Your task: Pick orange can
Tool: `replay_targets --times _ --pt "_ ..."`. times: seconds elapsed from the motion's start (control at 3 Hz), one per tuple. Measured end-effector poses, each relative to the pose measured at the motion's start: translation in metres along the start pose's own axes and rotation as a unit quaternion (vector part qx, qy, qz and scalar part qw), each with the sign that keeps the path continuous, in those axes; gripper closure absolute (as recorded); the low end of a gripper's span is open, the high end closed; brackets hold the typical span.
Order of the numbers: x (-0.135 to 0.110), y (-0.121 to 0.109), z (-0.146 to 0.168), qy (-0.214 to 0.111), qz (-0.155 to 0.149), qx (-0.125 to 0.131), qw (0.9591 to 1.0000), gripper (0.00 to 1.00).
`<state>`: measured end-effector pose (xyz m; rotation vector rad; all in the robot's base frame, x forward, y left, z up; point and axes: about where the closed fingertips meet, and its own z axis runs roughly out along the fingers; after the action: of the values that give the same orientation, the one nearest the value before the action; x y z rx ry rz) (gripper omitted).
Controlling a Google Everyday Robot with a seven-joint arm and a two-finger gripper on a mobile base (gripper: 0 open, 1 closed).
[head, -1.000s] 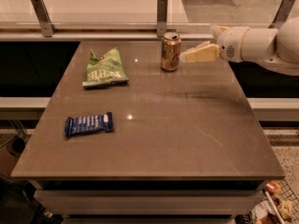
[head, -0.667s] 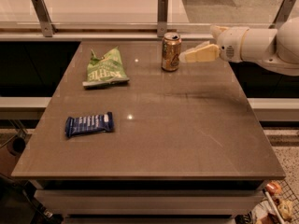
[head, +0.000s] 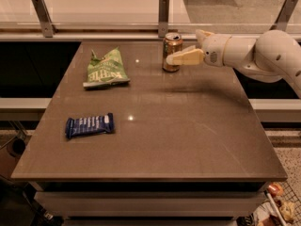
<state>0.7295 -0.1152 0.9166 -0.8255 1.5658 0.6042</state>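
The orange can (head: 171, 48) stands upright near the table's far edge, orange-gold with a silver top rim. My gripper (head: 184, 47) reaches in from the right on a white arm (head: 263, 55), level with the can. It is open. The near cream finger (head: 186, 57) crosses in front of the can's lower right side. The far finger (head: 201, 34) shows only as a short stub to the right of the can's top. I cannot tell whether either finger touches the can.
A green chip bag (head: 104, 68) lies at the far left of the brown table (head: 188, 135). A blue snack bar wrapper (head: 89, 125) lies at the near left. A glass rail with metal posts (head: 163, 13) runs behind the table.
My gripper has moved left; its near finger, which stood just right of the can, now overlaps the can's front. The can, bag and wrapper have not moved.
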Motion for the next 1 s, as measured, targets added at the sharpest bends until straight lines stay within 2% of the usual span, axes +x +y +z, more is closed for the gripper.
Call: replay_targets --times 0.67,1.0 --pt "0.009 0.006 0.039 -0.023 0.012 -0.029 0.9992 0.00" --pt "0.017 0.007 0.054 -0.027 0.013 -0.034 0.9990 0.16"
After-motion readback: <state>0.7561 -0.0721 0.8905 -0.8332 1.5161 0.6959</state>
